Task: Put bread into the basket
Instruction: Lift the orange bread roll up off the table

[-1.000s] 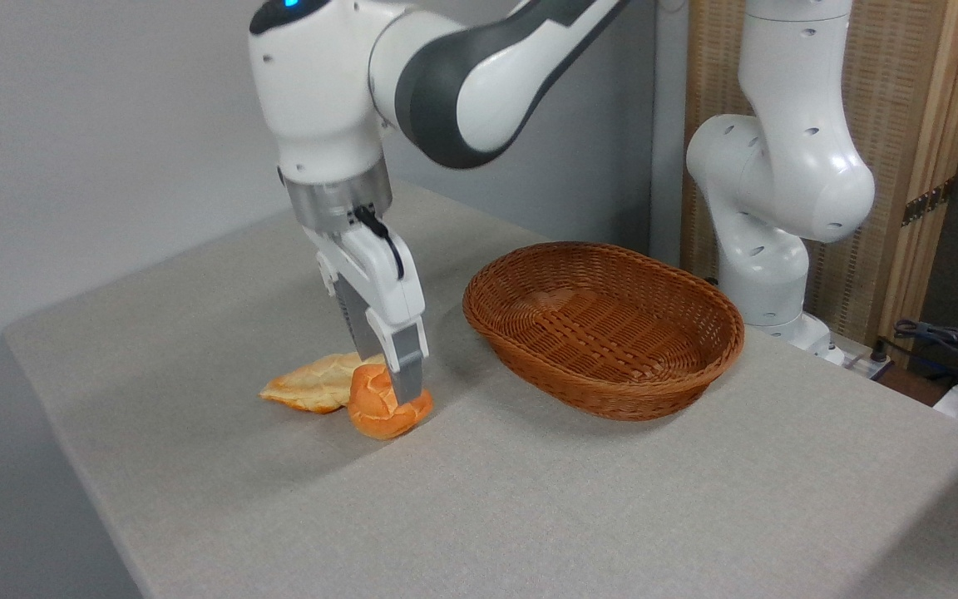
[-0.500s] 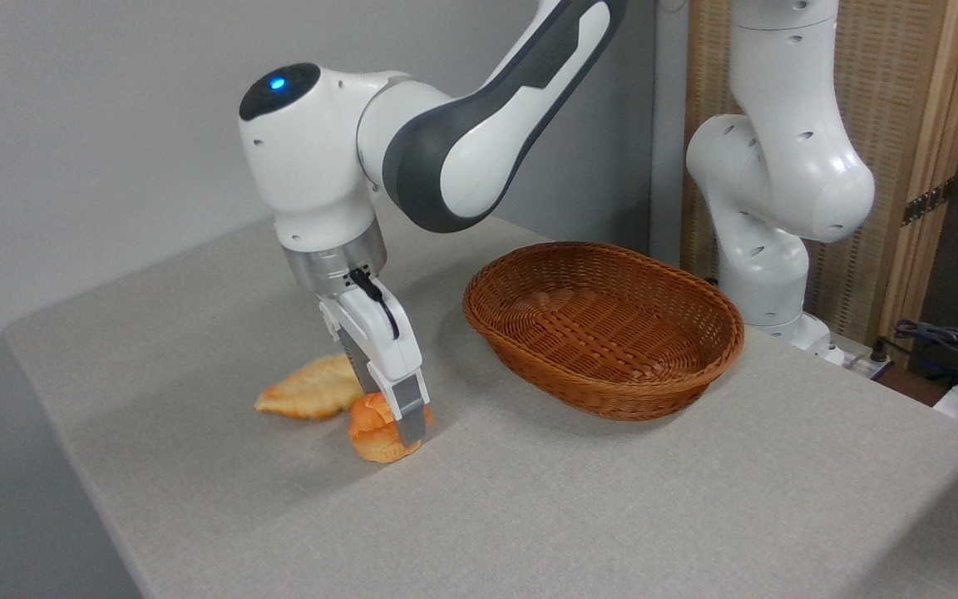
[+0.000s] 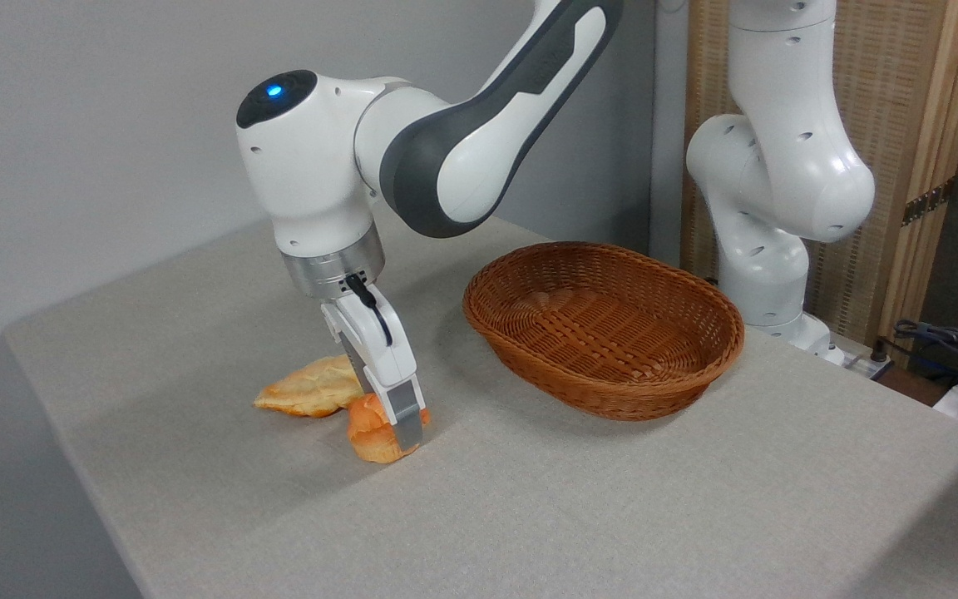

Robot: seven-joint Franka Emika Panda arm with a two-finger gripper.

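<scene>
A: Where are you w/ the task?

B: Early. Your tool (image 3: 400,428) is down on the bread (image 3: 372,433), lower-left of centre in the frame, and the bun sits on the surface (image 3: 529,516). You can see only the near finger, pressed against the bun's right side; the far one is hidden, so whether it's actually clamped I can't tell. Not lifted, as far as I can judge.

A: Basket?

B: The basket (image 3: 604,329) is mid-frame, right of the bun and apart from it, nothing inside. So you've got making sure of the grip, lift, carry and drop left.

A: How's the bun look?

B: Small, round, orange-brown, creased top. It looks a bit squashed or tipped under the finger. A paler flat bread (image 3: 308,389) lies just behind-left, touching or nearly so; can't tell which. Watch you don't drag it along.
</scene>
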